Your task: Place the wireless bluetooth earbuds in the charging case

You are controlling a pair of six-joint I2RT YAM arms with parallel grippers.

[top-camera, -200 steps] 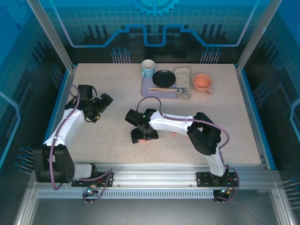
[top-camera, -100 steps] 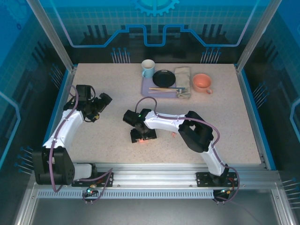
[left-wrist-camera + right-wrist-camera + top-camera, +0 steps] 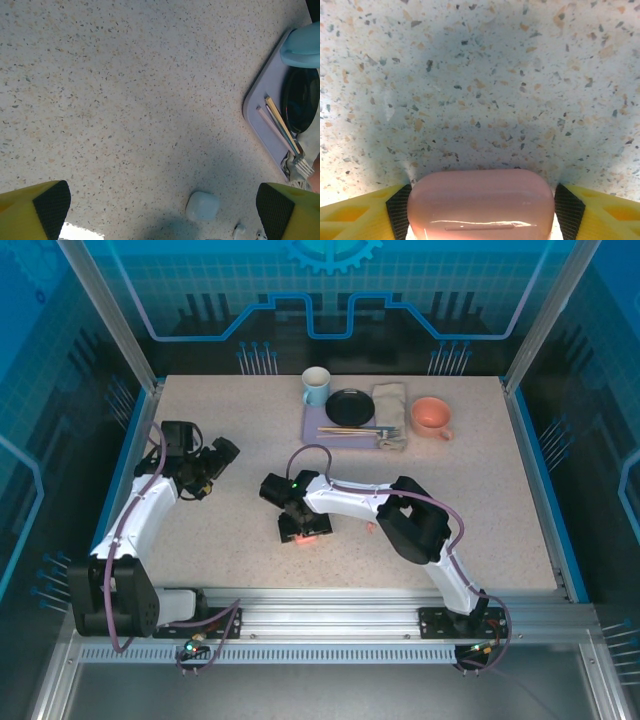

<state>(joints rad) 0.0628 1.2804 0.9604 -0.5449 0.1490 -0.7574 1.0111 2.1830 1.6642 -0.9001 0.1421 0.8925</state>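
Note:
A salmon-pink charging case (image 3: 480, 207) lies closed on the table, and the black pads of my right gripper (image 3: 480, 202) press on both of its ends. From above, the same pink case (image 3: 301, 539) peeks out under the right gripper (image 3: 300, 529) at mid table. A tiny pink earbud (image 3: 371, 529) rests to its right. My left gripper (image 3: 162, 202) hangs open over bare table, and a closed white case (image 3: 202, 206) lies just beyond it. Two white earbuds (image 3: 239, 231) sit beside that case at the frame's bottom edge.
At the back of the table a lilac tray (image 3: 315, 425) holds a blue cup (image 3: 316, 386), a black plate (image 3: 350, 406), cutlery and a cloth. An orange mug (image 3: 432, 417) stands to its right. Blue rails border the table's sides.
The right arm's elbow has swung left and its gripper has shifted slightly left with the pink case between its fingers. The left arm has barely moved.

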